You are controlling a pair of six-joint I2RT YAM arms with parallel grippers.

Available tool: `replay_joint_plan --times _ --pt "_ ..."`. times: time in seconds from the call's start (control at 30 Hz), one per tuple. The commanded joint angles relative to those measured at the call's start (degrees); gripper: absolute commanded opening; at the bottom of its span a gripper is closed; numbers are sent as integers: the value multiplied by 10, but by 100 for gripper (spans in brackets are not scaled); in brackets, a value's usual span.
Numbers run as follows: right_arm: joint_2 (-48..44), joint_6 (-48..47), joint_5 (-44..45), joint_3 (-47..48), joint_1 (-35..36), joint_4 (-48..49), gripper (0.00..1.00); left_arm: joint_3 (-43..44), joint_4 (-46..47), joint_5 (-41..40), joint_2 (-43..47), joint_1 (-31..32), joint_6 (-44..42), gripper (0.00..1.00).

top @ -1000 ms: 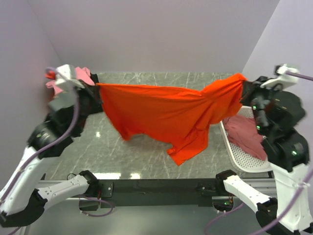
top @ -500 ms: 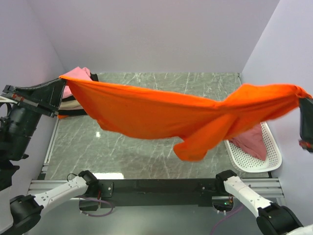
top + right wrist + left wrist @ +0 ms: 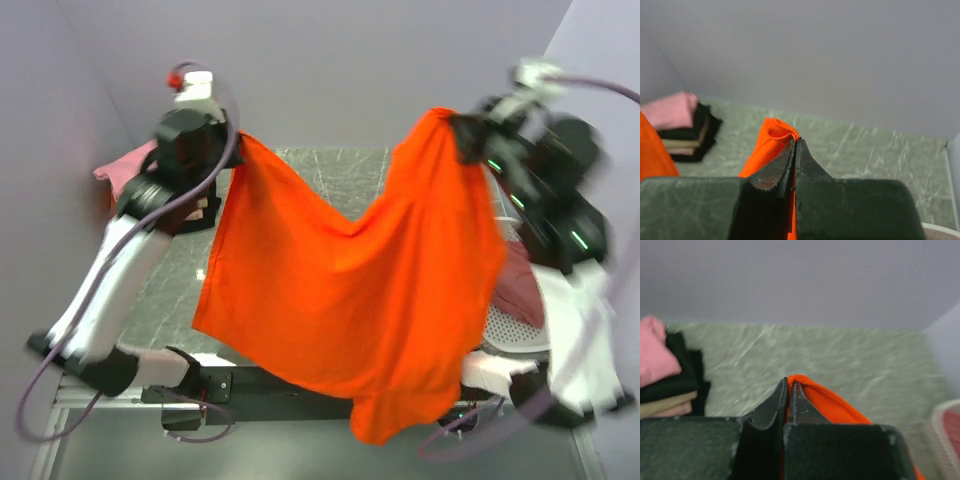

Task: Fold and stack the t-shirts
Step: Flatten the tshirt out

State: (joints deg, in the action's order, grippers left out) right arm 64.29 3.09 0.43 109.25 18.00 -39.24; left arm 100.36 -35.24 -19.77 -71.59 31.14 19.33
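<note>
The large orange t-shirt hangs in the air as a wide sheet between my two raised arms, its bottom hem dangling past the table's near edge. My left gripper is shut on its upper left corner, high over the back left of the table. My right gripper is shut on the upper right corner. A folded stack of pink, black and beige shirts lies at the back left; it also shows in the right wrist view.
The white lattice basket stands at the right edge with a dusty red shirt in it, mostly hidden behind the right arm. The grey marble table shows left of the hanging cloth. Walls close in at back and sides.
Both arms have swung inward from a wide spread. The orange shirt went from a stretched horizontal band to a tall hanging sheet.
</note>
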Motion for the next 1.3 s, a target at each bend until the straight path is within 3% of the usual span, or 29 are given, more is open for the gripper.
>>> replay_joint_plan --times 0.0,0.23,0.37,0.57,0.7,0.83,1.0,1.27 --pt "90 -17 16 -5 -12 46 0 -10 19 42 -67 -84 -11 1" --pt "242 -20 -1 178 -32 35 0 89 47 112 -152 -143 -21 1" --pt "252 -26 -3 236 -31 29 0 114 59 127 -138 -146 -35 0" --pt "177 -26 -24 189 -31 43 0 68 54 177 -62 -146 -34 1" --pt "71 -26 -48 77 -30 59 0 21 48 215 7 -146 -32 1" --pt "-17 -21 -75 24 -30 57 0 18 18 236 73 -146 -26 1" --pt "-76 -21 -92 77 -30 9 0 53 -26 274 117 -145 -14 1" --pt "-92 -26 -55 197 -29 -29 0 116 -48 326 148 -145 12 1"
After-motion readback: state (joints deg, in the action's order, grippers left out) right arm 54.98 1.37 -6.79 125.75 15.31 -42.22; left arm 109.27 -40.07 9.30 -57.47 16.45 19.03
